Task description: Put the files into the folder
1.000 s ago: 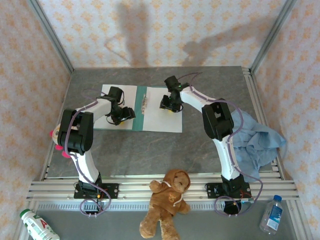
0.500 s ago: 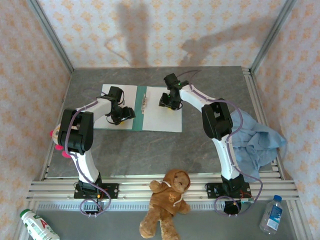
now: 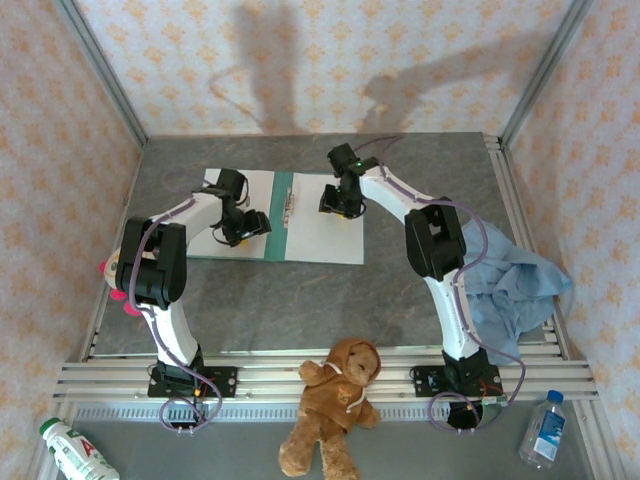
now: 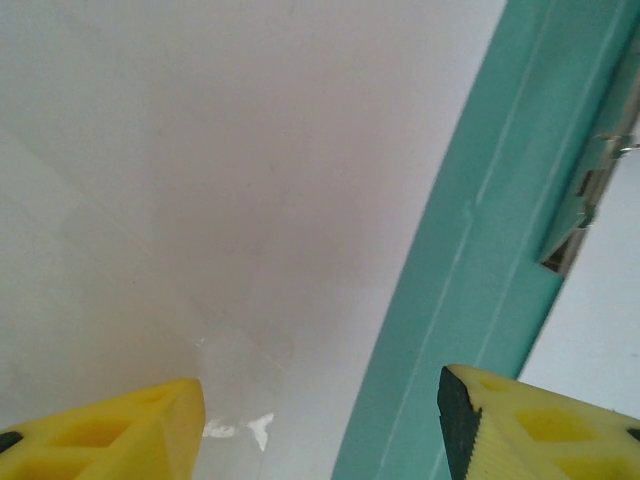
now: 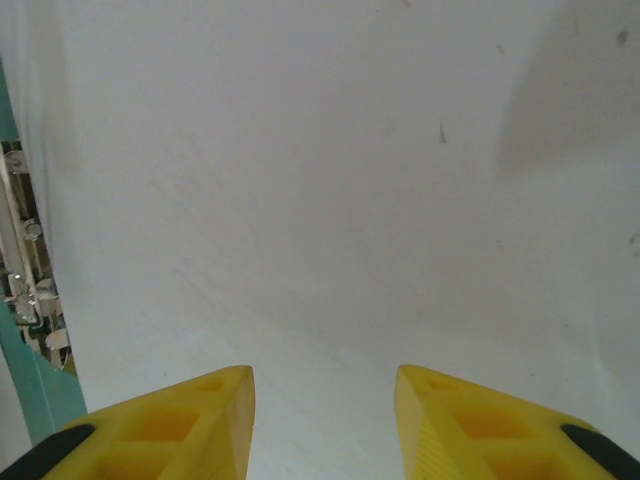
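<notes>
The folder (image 3: 283,215) lay open and flat on the bench (image 3: 300,300), toward its far half, with only its teal spine strip showing between two white sheets. The left sheet (image 3: 258,190) lay to the left of that strip and the right sheet (image 3: 325,240) to the right of it, each flat and touching the strip's edge. A metal clip (image 3: 290,205) sat along the spine.

The left tool (image 3: 255,222) hung low over the left sheet, just beside the spine. From the left wrist, its yellow fingers (image 4: 130,430) stood spread, one over the sheet and one over the teal strip (image 4: 500,250), with nothing between them.

The right tool (image 3: 338,207) was over the far part of the right sheet. From the right wrist, its fingers (image 5: 180,420) also stood apart over bare paper, pinching nothing, with the clip (image 5: 20,270) at the left edge.
</notes>
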